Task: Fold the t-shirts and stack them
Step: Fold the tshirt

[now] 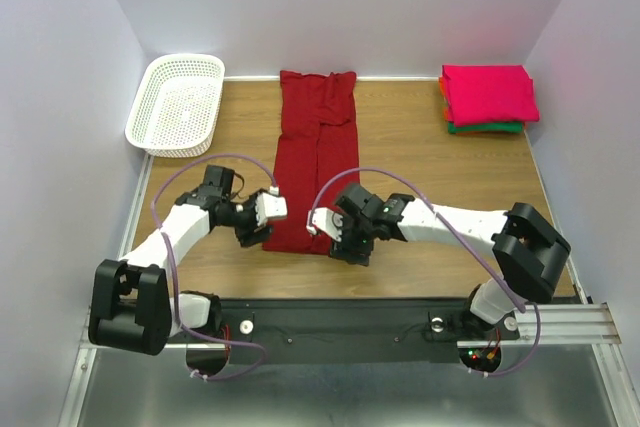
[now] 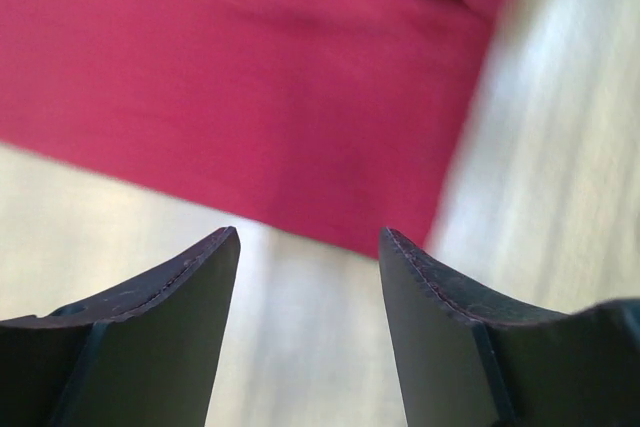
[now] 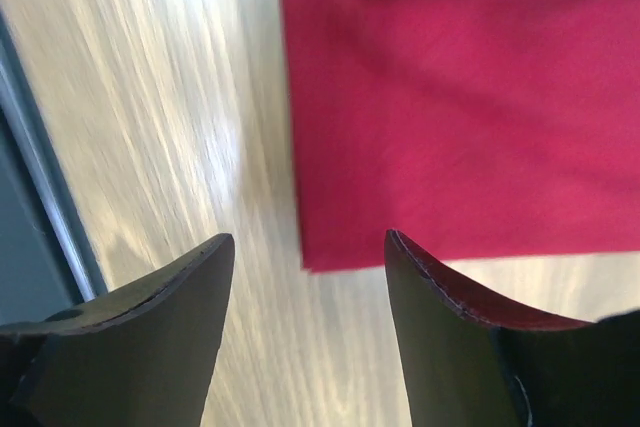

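Observation:
The dark red t-shirt [image 1: 313, 155] lies flat in a long narrow strip down the middle of the table. My left gripper [image 1: 252, 237] is open and empty at the shirt's near left corner; the left wrist view shows that corner [image 2: 300, 97] just beyond the fingertips [image 2: 215, 257]. My right gripper [image 1: 340, 247] is open and empty at the near right corner, which shows in the right wrist view [image 3: 450, 127] just ahead of the gripper [image 3: 310, 247]. A folded stack with the bright pink shirt [image 1: 488, 92] on top of orange and green ones sits at the far right.
A white lattice basket [image 1: 176, 103] stands at the far left corner. The dark metal rail [image 1: 400, 319] with the arm bases runs along the near edge. Light walls close in the table on the left, back and right.

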You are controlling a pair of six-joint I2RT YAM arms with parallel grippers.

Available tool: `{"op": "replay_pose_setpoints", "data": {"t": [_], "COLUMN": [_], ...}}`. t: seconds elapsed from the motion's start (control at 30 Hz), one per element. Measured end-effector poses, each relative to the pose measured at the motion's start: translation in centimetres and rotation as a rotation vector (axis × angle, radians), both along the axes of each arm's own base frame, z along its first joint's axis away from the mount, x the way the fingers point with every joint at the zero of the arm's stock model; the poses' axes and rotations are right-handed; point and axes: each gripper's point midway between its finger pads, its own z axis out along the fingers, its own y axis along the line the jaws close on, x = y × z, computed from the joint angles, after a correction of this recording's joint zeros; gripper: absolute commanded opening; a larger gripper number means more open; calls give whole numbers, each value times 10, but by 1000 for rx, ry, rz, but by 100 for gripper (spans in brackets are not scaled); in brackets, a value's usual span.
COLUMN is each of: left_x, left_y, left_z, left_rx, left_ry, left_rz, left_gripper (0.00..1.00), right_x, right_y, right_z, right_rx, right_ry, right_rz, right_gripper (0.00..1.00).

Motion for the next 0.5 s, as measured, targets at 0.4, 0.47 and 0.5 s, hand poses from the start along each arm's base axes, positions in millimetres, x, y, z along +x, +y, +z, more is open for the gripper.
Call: {"op": "replay_pose_setpoints", "data": {"t": [0.4, 0.47, 0.5], "left_x": [-26, -28, -29], "left_y": [-7, -8, -8], "left_z": [-40, -48, -51], "left_rx": [118, 145, 153], "left_ry": [-30, -12, -5], "left_rz": [-163, -176, -180], "left_gripper": [69, 68, 68], "right_x": [2, 4, 4], "right_y": [-16, -15, -14], "right_z": [-43, -43, -44], "right_rx": [-98, -92, -85], "right_ry": [-103, -111, -116], "right_rz": [11, 10, 8], "right_gripper": [50, 43, 42]}}
